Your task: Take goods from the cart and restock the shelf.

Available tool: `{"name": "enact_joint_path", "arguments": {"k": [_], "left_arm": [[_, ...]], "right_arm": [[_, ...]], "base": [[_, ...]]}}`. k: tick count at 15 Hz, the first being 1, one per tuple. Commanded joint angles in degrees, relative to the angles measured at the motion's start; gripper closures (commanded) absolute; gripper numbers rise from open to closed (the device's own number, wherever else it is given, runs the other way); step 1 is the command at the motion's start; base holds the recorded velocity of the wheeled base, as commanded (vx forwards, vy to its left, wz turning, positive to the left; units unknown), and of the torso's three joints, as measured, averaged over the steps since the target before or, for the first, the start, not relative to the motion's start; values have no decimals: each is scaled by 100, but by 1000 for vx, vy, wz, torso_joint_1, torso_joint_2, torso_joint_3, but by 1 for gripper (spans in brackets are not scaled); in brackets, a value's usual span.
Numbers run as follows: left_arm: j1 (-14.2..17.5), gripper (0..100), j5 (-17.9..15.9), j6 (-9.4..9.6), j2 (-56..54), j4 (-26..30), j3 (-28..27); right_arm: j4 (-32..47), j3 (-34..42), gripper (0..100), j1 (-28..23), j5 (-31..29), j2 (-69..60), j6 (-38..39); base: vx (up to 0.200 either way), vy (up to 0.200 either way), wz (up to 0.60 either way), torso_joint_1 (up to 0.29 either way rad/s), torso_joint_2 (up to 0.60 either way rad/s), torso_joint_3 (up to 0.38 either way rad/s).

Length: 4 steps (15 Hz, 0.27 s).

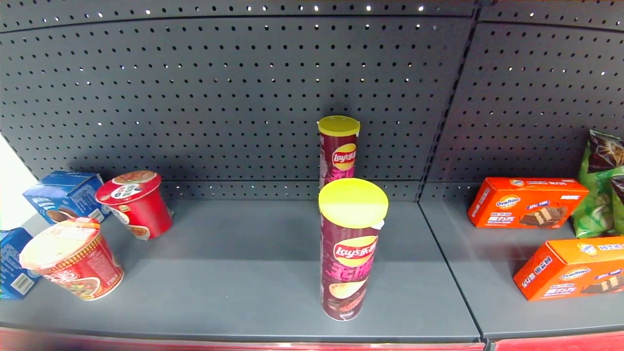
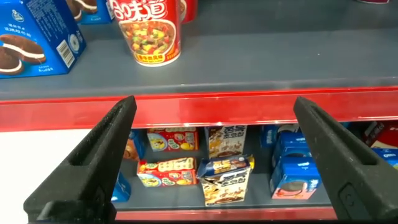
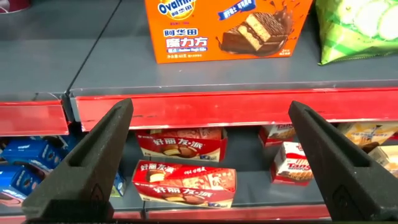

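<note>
Two maroon chip cans with yellow lids stand upright on the grey shelf [image 1: 234, 273]: one near the front edge [image 1: 349, 253], the other behind it by the pegboard [image 1: 338, 148]. My left gripper [image 2: 214, 168] is open and empty, held in front of the shelf's red front rail [image 2: 205, 107], below a red noodle cup [image 2: 152, 30]. My right gripper [image 3: 211, 165] is also open and empty, facing the red rail [image 3: 236, 106] under an orange chocolate box [image 3: 224, 28].
On the shelf's left are two red noodle cups [image 1: 73, 258] [image 1: 136, 202] and blue boxes [image 1: 66, 195]. Orange boxes [image 1: 526, 202] [image 1: 570, 268] and green bags [image 1: 602, 185] fill the right bay. A lower shelf holds more boxes [image 2: 224, 180] [image 3: 186, 183].
</note>
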Motion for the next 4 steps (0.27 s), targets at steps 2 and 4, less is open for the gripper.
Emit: {"name": "enact_joint_path", "arguments": {"k": [2,4], "left_arm": [[-1,0,-2,0,-2,-7,1],[-1,0,-2,8,-2,-7,1]], "right_arm": [[-1,0,0,0,1,9,0],[-1,0,0,0,1,9,0]], "base": [[0,0,0,0,0,0],[0,0,0,0,0,0]]}}
